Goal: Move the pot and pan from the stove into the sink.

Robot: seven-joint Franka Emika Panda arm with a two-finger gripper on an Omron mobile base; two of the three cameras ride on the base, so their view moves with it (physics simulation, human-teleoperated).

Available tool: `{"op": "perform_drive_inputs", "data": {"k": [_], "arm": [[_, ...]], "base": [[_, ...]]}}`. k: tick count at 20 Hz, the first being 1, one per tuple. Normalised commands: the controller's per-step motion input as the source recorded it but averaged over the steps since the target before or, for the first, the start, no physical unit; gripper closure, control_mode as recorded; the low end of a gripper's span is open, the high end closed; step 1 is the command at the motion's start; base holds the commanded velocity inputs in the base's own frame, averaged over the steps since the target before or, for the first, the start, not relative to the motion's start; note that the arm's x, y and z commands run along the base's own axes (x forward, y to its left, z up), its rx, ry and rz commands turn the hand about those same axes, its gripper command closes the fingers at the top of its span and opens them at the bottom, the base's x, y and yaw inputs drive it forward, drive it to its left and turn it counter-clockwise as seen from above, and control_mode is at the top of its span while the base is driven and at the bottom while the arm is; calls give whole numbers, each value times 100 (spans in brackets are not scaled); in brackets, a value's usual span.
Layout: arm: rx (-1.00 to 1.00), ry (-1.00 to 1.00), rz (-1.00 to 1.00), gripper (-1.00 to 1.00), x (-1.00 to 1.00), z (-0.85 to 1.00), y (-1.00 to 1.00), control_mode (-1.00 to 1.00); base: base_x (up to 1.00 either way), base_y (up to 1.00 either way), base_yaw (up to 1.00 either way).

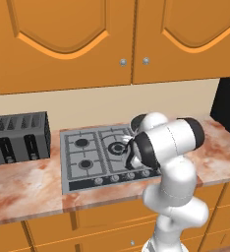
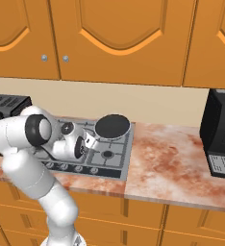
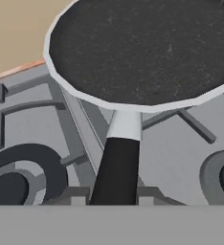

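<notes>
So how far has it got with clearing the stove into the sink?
Early days. Nothing looks delivered yet: the pan sits on the stove, at its back right burner. In hand: the gripper has its fingers closed around the pan's long black handle, so the pickup is under way. Left: lifting the pan and carrying it to the sink, then the pot; I can't see either of those from here.

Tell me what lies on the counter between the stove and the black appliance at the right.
Nothing: in the right base view, the counter between stove and black appliance is bare.
</notes>
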Motion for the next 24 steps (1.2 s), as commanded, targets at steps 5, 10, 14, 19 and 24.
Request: {"op": "perform_drive_inputs", "data": {"k": [5,10,14,19,24], "arm": [[0,7,-1,100,0,86,0,-100],[0,10,-1,100,0,94,-1,-100],[0,16,0,100,0,81,-3,-100],[0,4,0,100,-1,5,-1,-100],[0,1,0,100,-31,13,-21,-100]], "base": [[0,0,0],[0,0,0],[0,0,0],[0,0,0],[0,0,0]]}}
